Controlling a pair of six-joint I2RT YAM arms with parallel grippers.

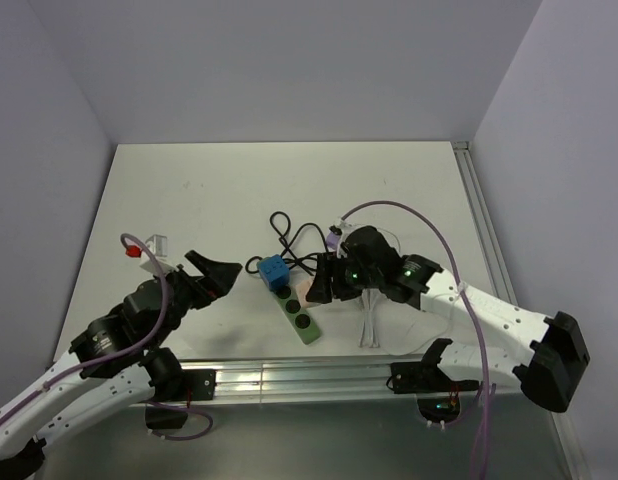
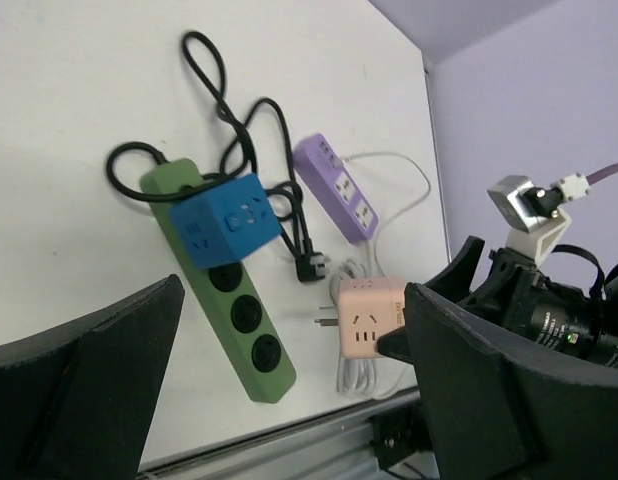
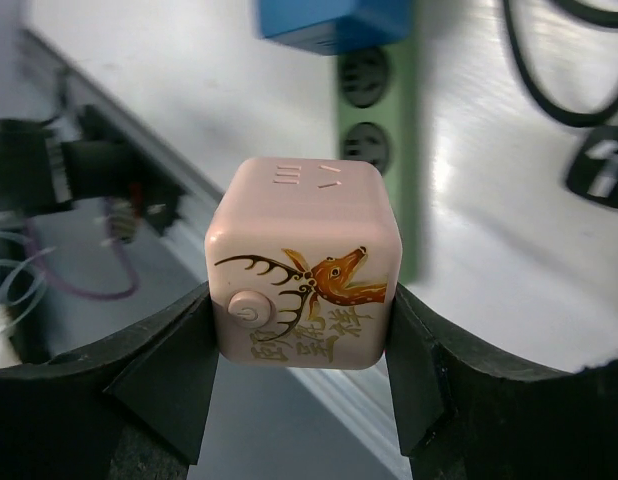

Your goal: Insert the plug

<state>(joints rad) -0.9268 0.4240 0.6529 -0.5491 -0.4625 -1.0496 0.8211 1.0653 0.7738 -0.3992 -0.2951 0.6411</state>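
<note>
Smooth white table [image 1: 239,190], pale grey walls [image 1: 289,60], boxy blue plug [image 1: 274,270] on the eleven o'clock end of the long green strip [image 1: 299,315], left gripper [image 1: 214,272] wide open at the plug's nine o'clock, right gripper [image 3: 301,340] squeezing a rounded pink cube [image 3: 304,250].

Overhead wide; wrist views close; all share green strip [image 1: 297,316].

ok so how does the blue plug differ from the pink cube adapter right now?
Colour: the blue plug is plain blue; the pink cube adapter bears a deer drawing and a button. Place: the blue plug sits on the end of the green strip, ungripped; the pink cube adapter is clamped in the right gripper, off the strip. Both are cube-shaped socket adapters.
</note>
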